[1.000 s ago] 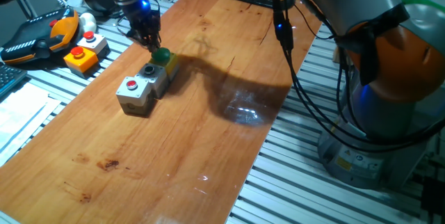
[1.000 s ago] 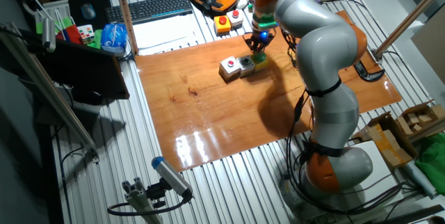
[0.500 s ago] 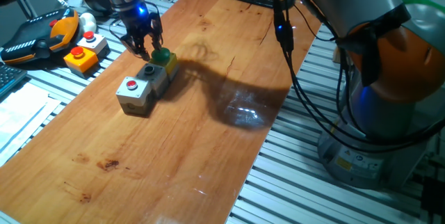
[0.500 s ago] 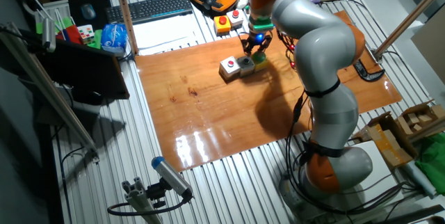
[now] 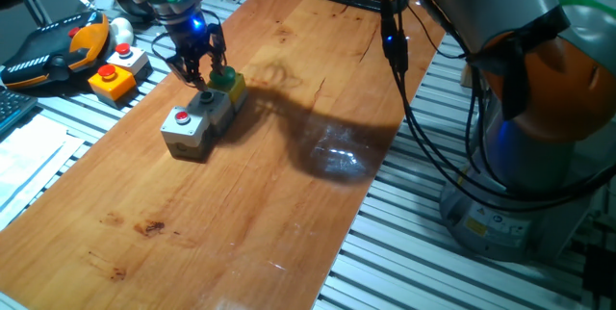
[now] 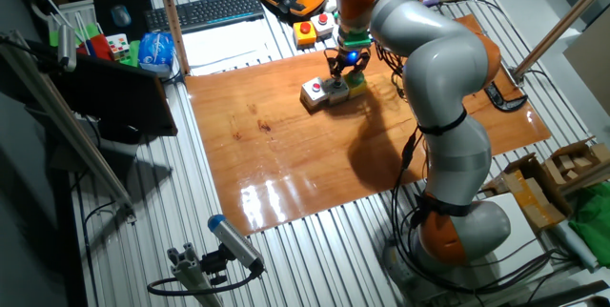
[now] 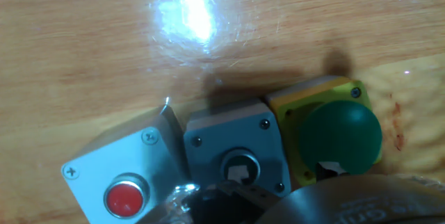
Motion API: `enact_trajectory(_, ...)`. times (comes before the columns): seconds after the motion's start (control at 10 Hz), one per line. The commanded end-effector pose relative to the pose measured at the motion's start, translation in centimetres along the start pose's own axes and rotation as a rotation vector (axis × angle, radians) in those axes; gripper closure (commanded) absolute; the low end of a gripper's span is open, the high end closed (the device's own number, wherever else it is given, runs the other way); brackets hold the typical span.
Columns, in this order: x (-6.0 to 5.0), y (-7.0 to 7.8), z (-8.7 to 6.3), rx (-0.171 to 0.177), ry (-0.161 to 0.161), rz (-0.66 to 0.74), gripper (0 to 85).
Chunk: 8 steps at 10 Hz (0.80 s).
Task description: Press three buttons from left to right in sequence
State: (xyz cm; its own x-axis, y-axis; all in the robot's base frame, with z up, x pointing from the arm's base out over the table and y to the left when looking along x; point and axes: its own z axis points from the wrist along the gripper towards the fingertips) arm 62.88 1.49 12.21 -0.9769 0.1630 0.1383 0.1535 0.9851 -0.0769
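Row of three joined buttons [image 5: 204,112] resting on the wooden worktop [image 5: 269,185], toward its far left part in one fixed view. Grey box with red button [image 7: 125,197] at one end, grey box with small dark button [image 7: 240,166] in the middle, yellow box with big green button [image 7: 341,135] at the other end. Tool [image 5: 199,71] poised directly over the middle and green-button boxes, fingers spread with a visible gap, holding nothing. Tips just above the boxes; contact not discernible. Blue light glowing on the tool body. In the hand view, the tool's dark underside crowding the bottom edge, just over the middle box. Off the worktop, beside its edge, an orange box with red button [image 5: 113,79] and a lone grey box with red button [image 5: 126,58], well apart from the row.
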Motion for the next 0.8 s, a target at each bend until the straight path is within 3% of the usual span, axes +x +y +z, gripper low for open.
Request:
enact_trajectory(0.0, 0.1, 0.0, 0.1, 0.007, -0.001, 0.007, 30.3)
enact_trajectory(0.7, 0.7, -0.5, 1.6, 0.017, -0.018, 0.018, 26.7)
